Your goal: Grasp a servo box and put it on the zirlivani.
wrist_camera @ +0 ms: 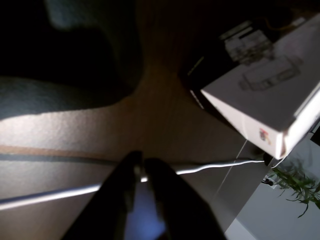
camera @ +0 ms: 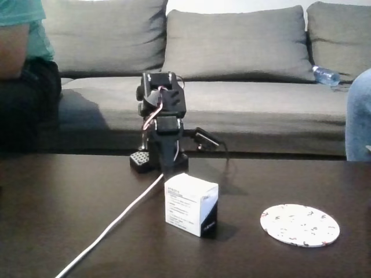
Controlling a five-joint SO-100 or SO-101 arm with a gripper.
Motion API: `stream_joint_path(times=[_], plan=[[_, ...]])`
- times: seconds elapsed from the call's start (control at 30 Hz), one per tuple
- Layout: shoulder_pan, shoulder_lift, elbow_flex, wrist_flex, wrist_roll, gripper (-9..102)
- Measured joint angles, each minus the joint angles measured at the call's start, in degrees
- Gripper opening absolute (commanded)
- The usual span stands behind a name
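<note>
Approach step, by my judgement: box (camera: 191, 204) stands on the table (camera: 69, 214), ungrasped, left of the disc (camera: 299, 225) and apart from it. Gripper (wrist_camera: 142, 167) hovers behind the box, jaws together. Next it must open and straddle the box.

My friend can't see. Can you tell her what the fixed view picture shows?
A white-and-black servo box stands on a dark table, with the round speckled zirlivani lying apart to its right. The folded black robot arm sits behind the box, a white cable trailing forward, and a grey sofa behind.
</note>
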Motion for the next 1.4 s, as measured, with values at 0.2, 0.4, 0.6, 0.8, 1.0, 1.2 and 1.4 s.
stream_joint_path(times=[0.2, 0.4, 0.6, 0.8, 1.0, 1.2, 1.4], plan=[[-0.1, 0.0, 0.0, 0.0, 0.0, 0], [-3.9, 0.0, 0.0, -2.3, 0.4, 0], [3.2, -0.1, 4.0, -16.6, 0.1, 5], [5.9, -0.3, 1.2, -26.3, -11.1, 16], [-0.6, -0.2, -14.4, -10.4, -21.0, 16], [-4.2, -5.1, -31.9, 3.5, -35.3, 16], [-2.2, -33.7, -54.7, 5.4, -44.7, 16]])
